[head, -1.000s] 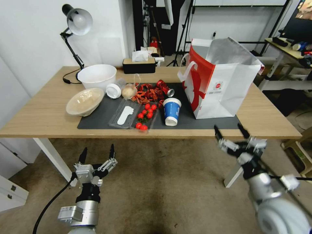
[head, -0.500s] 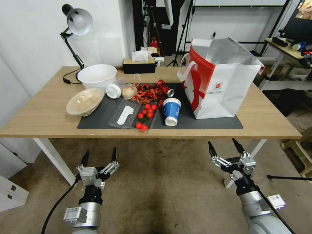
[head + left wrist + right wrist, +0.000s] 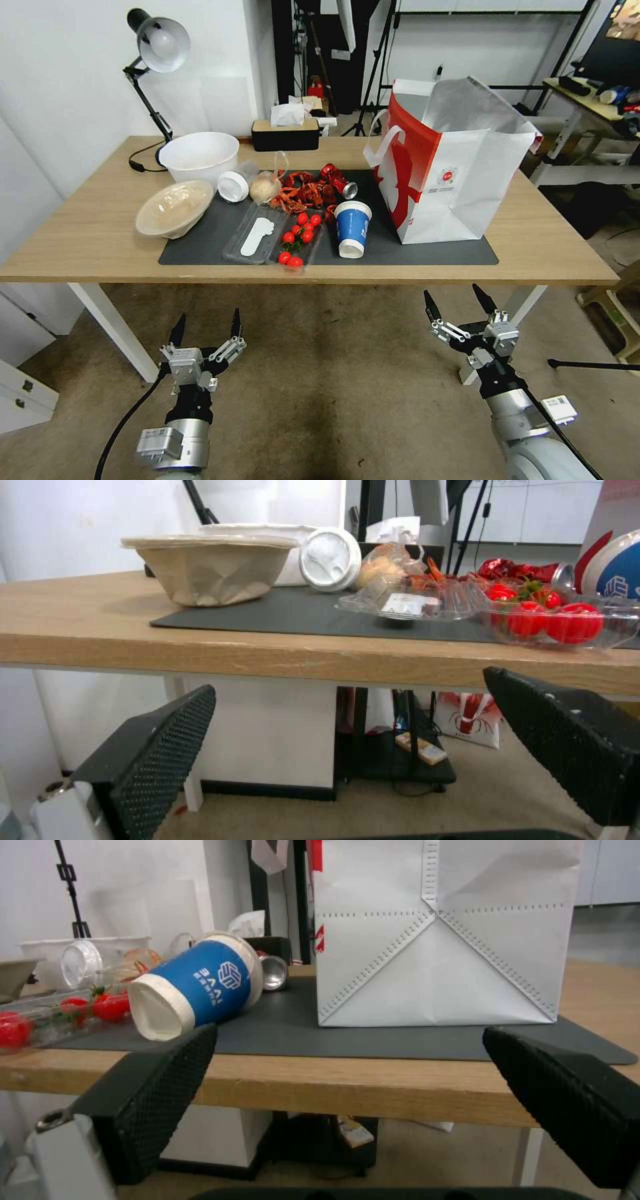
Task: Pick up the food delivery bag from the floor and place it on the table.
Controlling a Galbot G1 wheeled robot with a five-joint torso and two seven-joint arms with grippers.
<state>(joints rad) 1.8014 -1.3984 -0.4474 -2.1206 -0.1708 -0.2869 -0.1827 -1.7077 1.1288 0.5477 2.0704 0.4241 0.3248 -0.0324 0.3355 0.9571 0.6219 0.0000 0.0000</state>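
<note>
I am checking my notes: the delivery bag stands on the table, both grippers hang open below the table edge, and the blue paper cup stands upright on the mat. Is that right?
Not quite. In the head view the blue paper cup lies tipped on its side on the mat. The rest holds: delivery bag on the table, left gripper and right gripper open below its edge.

Food delivery bag [image 3: 445, 175] stands upright and open on the table's [image 3: 93, 233] dark mat, right end; floor [image 3: 320, 373] apparently stained.

Bag [image 3: 448, 160] on table [image 3: 87, 233], right end
</note>
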